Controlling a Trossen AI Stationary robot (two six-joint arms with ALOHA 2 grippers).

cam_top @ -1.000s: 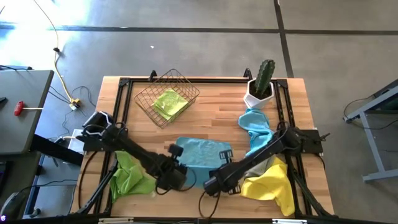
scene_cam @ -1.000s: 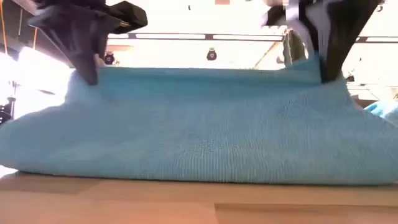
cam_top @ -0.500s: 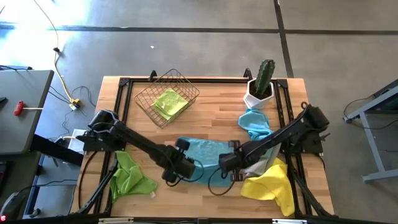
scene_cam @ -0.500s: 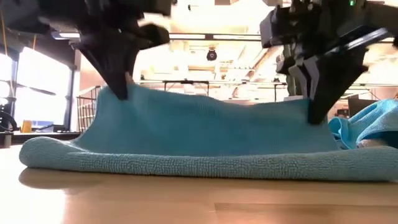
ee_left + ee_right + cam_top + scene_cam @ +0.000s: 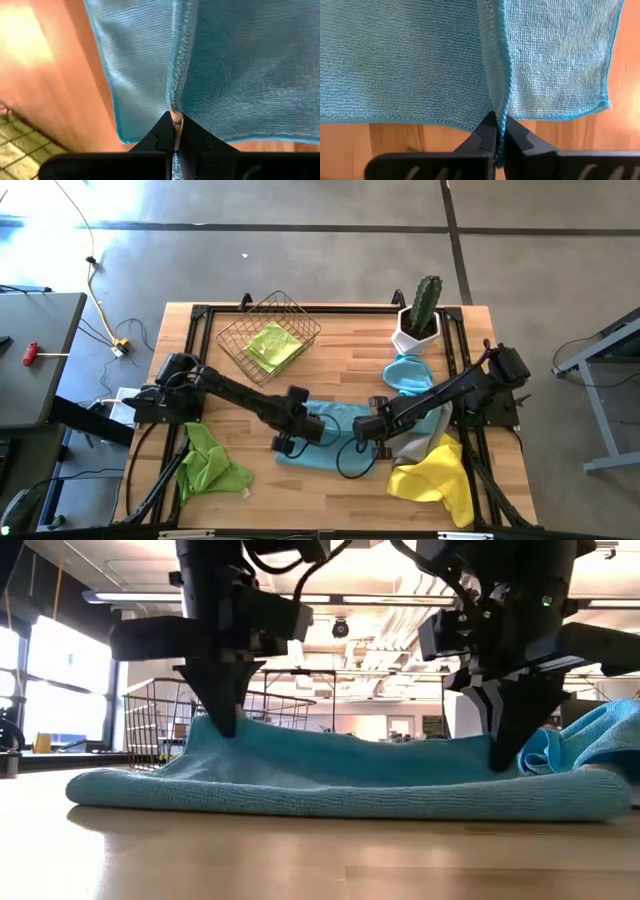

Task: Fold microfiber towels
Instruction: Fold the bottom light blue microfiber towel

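The light blue square microfiber towel [image 5: 340, 780] at the middle of the wooden table [image 5: 350, 340] looks light and limp — it sags between its two pinched corners and drapes back over itself, so it should fold wherever it is led and hold no shape of its own. The nap is looped and grippy, unlikely to slip from a pinch; the stitched hem at the corners is the sensible place to take it, since a grip further in would bunch the cloth.

Taking that towel as the landmark: the left gripper [image 5: 222, 725] is clamped tight on the towel's hem at one upper corner, and the right gripper [image 5: 505, 755] is pinched closed on the hem at the other, both low over the cloth with the carried edge laid across the lower layer. In the wrist views the hem runs straight into each pair of closed fingers.

Beside the towel on the right arm's side lie a crumpled yellow cloth [image 5: 435, 480] over a grey cloth [image 5: 412, 448], with a second light blue cloth [image 5: 408, 375] bunched just beyond them. On the left arm's side sits a rumpled lime green cloth [image 5: 210, 465]. Farther off, beyond the towel, a wire basket [image 5: 268, 335] holds a folded lime green cloth [image 5: 272, 345], and a potted cactus [image 5: 420, 310] stands at the far edge — well apart from the work
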